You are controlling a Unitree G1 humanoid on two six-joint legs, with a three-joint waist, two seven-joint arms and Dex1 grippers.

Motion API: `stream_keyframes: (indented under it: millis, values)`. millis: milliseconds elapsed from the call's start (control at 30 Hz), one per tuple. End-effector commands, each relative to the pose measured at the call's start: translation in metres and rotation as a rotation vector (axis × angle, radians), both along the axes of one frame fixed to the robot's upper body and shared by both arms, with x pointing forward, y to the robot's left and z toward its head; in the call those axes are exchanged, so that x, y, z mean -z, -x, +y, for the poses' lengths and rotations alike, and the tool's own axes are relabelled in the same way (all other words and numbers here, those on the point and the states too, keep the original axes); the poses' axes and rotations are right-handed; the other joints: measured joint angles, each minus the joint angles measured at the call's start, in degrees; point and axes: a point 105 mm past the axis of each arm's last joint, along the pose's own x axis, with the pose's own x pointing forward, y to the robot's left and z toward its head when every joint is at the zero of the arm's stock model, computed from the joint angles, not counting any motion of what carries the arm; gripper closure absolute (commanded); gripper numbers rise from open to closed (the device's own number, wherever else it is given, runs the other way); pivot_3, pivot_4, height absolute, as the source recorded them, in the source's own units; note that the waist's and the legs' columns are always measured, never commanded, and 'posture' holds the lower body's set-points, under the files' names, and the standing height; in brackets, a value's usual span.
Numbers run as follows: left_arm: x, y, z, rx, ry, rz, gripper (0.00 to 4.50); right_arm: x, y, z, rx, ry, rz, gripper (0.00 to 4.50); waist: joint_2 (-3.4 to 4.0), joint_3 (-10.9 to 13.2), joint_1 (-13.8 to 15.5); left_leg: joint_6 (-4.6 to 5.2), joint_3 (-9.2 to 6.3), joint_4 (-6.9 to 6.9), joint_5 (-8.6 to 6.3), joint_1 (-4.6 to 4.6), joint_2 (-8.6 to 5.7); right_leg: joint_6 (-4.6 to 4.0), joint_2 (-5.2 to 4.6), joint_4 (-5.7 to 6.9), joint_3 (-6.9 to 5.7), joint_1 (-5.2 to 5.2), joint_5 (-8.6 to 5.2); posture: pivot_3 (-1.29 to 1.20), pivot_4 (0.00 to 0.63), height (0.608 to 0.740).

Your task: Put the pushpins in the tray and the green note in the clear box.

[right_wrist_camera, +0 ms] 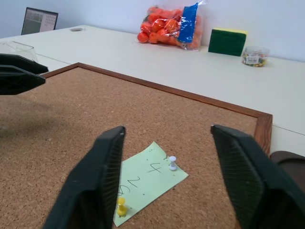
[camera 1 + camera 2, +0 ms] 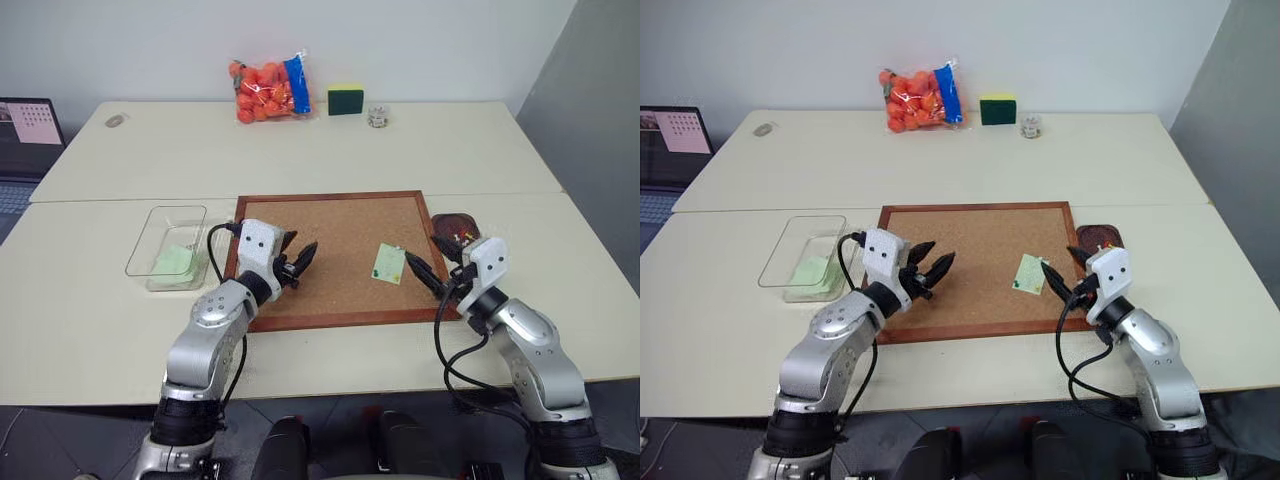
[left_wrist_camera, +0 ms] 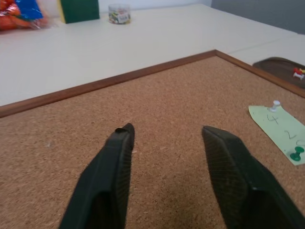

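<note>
A pale green note lies on the right part of the corkboard, pinned by a white pushpin, a green pushpin and a yellow pushpin. My right gripper hovers just right of that note, open, pointing at it with nothing between its fingers. My left gripper is open and empty over the board's left part, pointing right. The dark reddish-brown tray sits off the board's right edge with a few pushpins inside. The clear box stands left of the board and holds another green note.
At the table's far side are a bag of orange balls, a green-and-yellow sponge block and a small jar. A laptop stands at the far left. A seam divides the near table from the far one.
</note>
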Motion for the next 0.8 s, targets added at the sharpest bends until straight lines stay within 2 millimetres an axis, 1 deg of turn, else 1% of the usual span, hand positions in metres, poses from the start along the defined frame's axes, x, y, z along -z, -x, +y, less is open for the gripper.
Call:
stream_keyframes:
  millis: [33, 167, 267, 300, 467, 533, 667, 733, 800]
  values:
    - [-0.001, -0.003, -0.005, 0.060, -0.017, -0.024, 3.02, -0.007, -0.005, 0.009, -0.012, 0.024, -0.031, 1.95, 0.00, 0.0, 0.0, 0.00, 0.04, 0.00, 0.00, 0.00, 0.00, 0.00, 0.00, 0.00, 0.03, -0.02, 0.01, 0.00, 0.150, 0.740]
    - [0.007, -0.001, -0.006, 0.094, -0.032, 0.003, 3.86, -0.007, -0.010, 0.015, -0.022, 0.036, -0.028, 1.95, 0.00, 0.0, 0.0, 0.00, 0.01, 0.00, 0.00, 0.01, 0.02, -0.01, 0.00, 0.03, 0.00, -0.03, 0.01, 0.00, 0.150, 0.740]
    - [0.013, 0.000, -0.002, 0.092, -0.048, 0.015, 4.36, -0.006, -0.014, 0.019, -0.021, 0.042, -0.021, 1.95, 0.00, 0.0, -0.1, 0.00, -0.01, 0.00, 0.00, 0.01, 0.03, -0.02, 0.02, 0.04, -0.01, -0.03, 0.01, 0.00, 0.150, 0.740]
    - [0.015, 0.000, 0.000, 0.087, -0.053, 0.020, 4.46, -0.006, -0.015, 0.020, -0.023, 0.044, -0.017, 1.95, 0.00, 0.0, -0.1, 0.00, 0.00, 0.01, 0.00, 0.02, 0.03, -0.02, 0.02, 0.05, 0.00, -0.03, 0.01, 0.00, 0.150, 0.740]
    - [0.028, -0.002, 0.003, 0.072, -0.068, 0.058, 4.46, -0.002, -0.021, 0.022, -0.030, 0.054, 0.003, 1.95, 0.01, 0.0, 0.0, 0.00, 0.00, 0.01, 0.00, 0.03, 0.02, -0.02, 0.01, 0.07, 0.00, -0.03, 0.01, 0.00, 0.150, 0.740]
    - [0.039, -0.002, 0.000, 0.079, -0.073, 0.097, 4.46, 0.001, -0.025, 0.021, -0.024, 0.065, 0.012, 1.95, 0.01, 0.0, 0.0, 0.01, 0.00, 0.01, 0.00, 0.03, 0.02, -0.02, 0.01, 0.07, 0.00, -0.02, 0.02, 0.00, 0.150, 0.740]
    - [0.072, 0.000, -0.008, 0.102, -0.112, 0.211, 4.46, 0.009, -0.038, 0.020, -0.004, 0.095, 0.047, 1.95, 0.12, -0.1, 0.0, 0.01, 0.03, 0.02, 0.00, 0.09, 0.00, -0.03, 0.00, 0.09, 0.02, 0.02, 0.02, 0.00, 0.150, 0.740]
    - [0.075, -0.001, -0.011, 0.096, -0.107, 0.218, 4.46, 0.012, -0.043, 0.019, 0.005, 0.104, 0.067, 1.95, 0.23, -0.1, 0.2, 0.01, 0.03, 0.05, 0.01, 0.16, -0.02, -0.03, -0.02, 0.19, 0.03, 0.06, 0.02, 0.00, 0.150, 0.740]
    - [0.073, -0.002, -0.011, 0.092, -0.103, 0.210, 4.46, 0.015, -0.047, 0.020, 0.002, 0.094, 0.094, 1.95, 0.31, -0.2, 0.4, 0.03, 0.05, 0.13, 0.02, 0.29, -0.09, -0.02, -0.05, 0.37, 0.06, 0.13, 0.00, 0.00, 0.150, 0.740]
